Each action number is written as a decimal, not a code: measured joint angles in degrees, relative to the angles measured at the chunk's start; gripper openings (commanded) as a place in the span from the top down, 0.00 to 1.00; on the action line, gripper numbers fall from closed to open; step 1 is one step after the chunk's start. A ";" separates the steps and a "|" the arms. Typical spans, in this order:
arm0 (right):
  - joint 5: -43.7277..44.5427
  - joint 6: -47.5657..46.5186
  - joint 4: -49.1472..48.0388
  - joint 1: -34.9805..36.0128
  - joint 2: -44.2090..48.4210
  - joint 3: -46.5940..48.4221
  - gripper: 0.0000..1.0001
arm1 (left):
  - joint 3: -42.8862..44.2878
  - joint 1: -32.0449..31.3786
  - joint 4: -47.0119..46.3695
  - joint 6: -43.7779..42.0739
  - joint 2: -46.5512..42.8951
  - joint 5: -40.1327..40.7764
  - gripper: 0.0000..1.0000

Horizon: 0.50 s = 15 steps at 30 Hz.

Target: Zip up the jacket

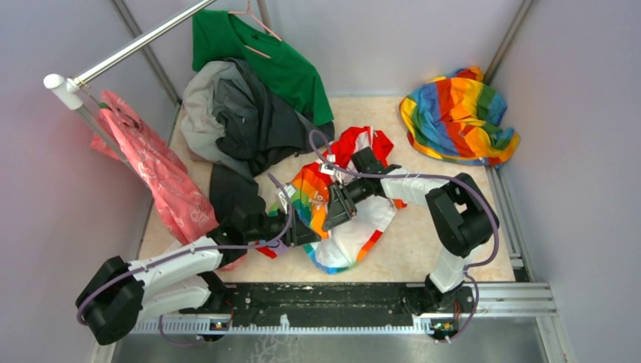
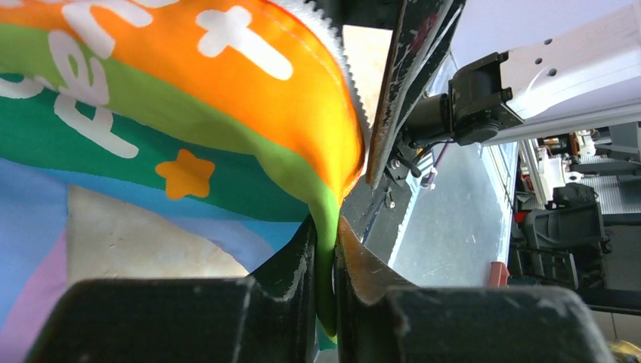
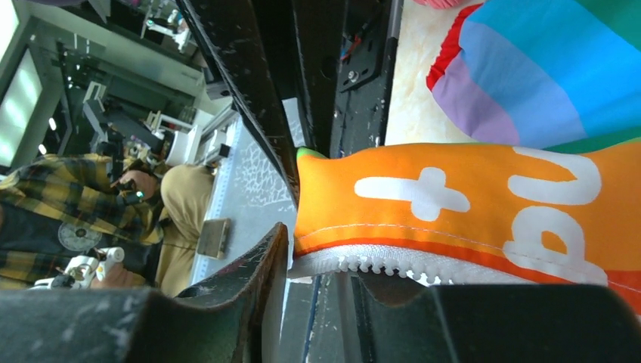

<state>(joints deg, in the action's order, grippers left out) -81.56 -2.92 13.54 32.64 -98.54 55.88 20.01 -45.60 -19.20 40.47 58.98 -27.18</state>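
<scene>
The jacket (image 1: 355,227) lies crumpled mid-table, white with rainbow panels and a red hood (image 1: 363,144). My left gripper (image 1: 302,233) reaches its left edge. In the left wrist view this gripper (image 2: 326,249) is shut on a green fold of the jacket (image 2: 227,98), below the white zipper teeth (image 2: 336,45). My right gripper (image 1: 332,215) hovers over the rainbow panel. In the right wrist view its jaws (image 3: 321,257) stand apart. The end of the zipper strip (image 3: 393,265) on the orange panel (image 3: 469,197) rests across the right finger, not pinched.
An all-rainbow cloth (image 1: 457,117) lies at the back right. A dark grey garment (image 1: 249,121) and a green shirt (image 1: 261,57) are piled at the back left. A pink garment (image 1: 155,174) hangs from the rail (image 1: 136,45).
</scene>
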 measured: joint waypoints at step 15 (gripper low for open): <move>2.64 -3.56 1.64 0.37 2.99 -2.25 0.83 | -1.44 1.97 -3.32 -0.09 -0.04 -1.51 0.83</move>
<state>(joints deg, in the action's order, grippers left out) -78.91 -6.48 15.18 33.01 -95.55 53.63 18.57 -43.64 -22.52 40.38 58.94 -28.69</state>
